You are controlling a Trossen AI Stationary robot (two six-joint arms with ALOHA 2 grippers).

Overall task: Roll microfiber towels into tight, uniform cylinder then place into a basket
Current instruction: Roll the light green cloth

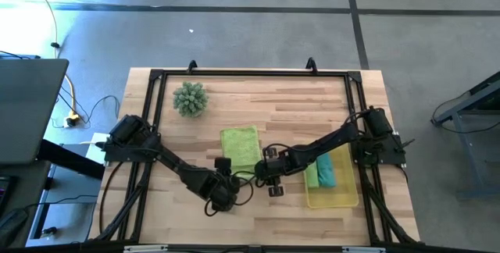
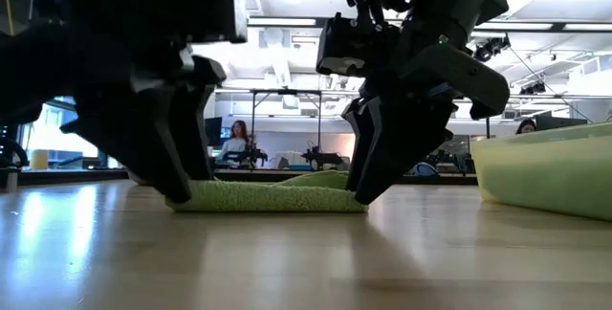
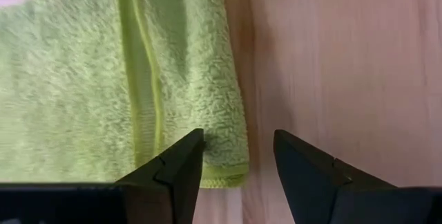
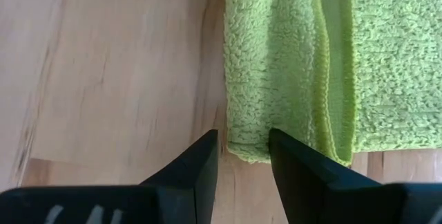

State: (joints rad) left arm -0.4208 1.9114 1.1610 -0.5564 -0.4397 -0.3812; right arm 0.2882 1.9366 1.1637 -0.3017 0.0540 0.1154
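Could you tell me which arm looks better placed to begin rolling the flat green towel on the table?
Neither clearly: it looks like a two-arm start. The left end effector and the right end effector are both open, each straddling a near corner of the lime green towel, which lies flat beside the basket.

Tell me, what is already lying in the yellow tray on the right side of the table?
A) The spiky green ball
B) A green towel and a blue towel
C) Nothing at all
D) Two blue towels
B: the high view shows a green towel and a blue towel side by side in the yellow tray, while the spiky green ball sits far off by the table's back edge.
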